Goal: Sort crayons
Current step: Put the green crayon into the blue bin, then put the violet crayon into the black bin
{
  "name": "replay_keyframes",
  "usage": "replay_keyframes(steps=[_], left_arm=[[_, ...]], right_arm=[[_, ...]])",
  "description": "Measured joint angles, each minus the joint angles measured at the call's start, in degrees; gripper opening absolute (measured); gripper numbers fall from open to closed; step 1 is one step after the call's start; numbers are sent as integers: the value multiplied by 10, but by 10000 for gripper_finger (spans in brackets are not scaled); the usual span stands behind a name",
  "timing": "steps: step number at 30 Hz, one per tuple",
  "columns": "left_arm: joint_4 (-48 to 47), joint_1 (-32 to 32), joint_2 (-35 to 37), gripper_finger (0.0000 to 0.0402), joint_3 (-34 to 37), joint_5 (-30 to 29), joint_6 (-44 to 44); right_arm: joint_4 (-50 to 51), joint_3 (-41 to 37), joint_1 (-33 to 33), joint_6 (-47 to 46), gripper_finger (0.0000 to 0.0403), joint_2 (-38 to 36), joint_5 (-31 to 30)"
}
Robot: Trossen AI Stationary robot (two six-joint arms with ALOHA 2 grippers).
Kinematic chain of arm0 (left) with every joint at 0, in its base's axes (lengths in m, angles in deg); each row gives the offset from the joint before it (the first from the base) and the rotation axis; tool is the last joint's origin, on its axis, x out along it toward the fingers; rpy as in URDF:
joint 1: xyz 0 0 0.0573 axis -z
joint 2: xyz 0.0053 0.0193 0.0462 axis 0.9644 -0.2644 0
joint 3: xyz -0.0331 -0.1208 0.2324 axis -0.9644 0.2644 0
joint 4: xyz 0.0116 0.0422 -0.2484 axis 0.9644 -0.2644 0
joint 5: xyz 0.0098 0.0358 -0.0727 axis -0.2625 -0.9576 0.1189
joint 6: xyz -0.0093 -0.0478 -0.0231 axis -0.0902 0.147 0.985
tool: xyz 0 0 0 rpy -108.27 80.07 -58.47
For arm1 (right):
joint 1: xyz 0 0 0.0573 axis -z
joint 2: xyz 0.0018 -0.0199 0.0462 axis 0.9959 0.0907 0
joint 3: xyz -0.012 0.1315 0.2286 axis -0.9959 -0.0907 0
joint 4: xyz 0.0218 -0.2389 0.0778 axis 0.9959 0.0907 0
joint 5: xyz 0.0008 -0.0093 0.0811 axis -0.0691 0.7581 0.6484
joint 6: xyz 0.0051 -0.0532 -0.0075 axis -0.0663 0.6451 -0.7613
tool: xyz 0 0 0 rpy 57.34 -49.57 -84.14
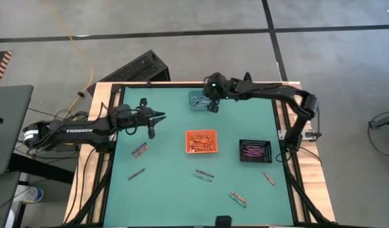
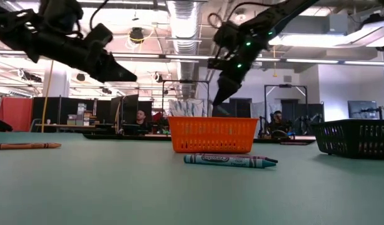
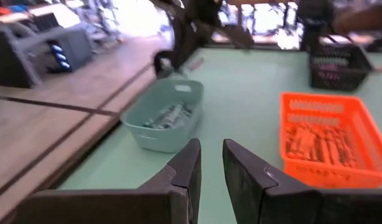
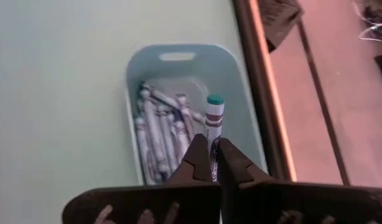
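High view is showing the whole green desk (image 1: pixel 163 196) from above. Going from near to far, some crayons are still lying loose on the near part. One pair (image 1: pixel 238 199) is lying at the front, a small orange one (image 1: pixel 268 178) is sitting to its right, a blue-grey pair (image 1: pixel 204 174) is lying in the middle, one crayon (image 1: pixel 136 173) is lying on the left, and a little bunch (image 1: pixel 139 150) is sitting a bit farther back on the left.

Past those, the orange tray (image 1: pixel 201 141) is holding lots of orange-red crayons. The black tray (image 1: pixel 255 151) on the right is holding purple-pink ones.

The left gripper (image 1: pixel 151 132) is hanging over the desk beside the little bunch. Its jaws are standing a small way apart, and nothing is showing between them.

Farthest back, the teal tray (image 1: pixel 197 99) is holding blue-grey crayons. The right gripper (image 4: pixel 211 163) is hovering right over it. Its jaws are pressed together, pinching a crayon with a teal tip (image 4: pixel 214 118), and the crayon is pointing down into the tray.

It looks like most of the sorting is done, since all three trays are filling up. What is left, I think, is dropping this one in and then picking up the loose ones on the near desk.
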Motion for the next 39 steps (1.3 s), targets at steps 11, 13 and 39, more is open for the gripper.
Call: replay_keyframes(steps=[11, 13, 39], left_arm=[[0, 1, 163, 56, 80, -3, 37], [8, 1, 187, 56, 97, 7, 47], [-33, 2, 278, 56, 130, 46, 112]], right_arm=[[60, 92, -13, 25, 1, 86, 4], [70, 93, -14, 25, 1, 89, 4], [192, 130, -35, -6, 79, 78, -14]])
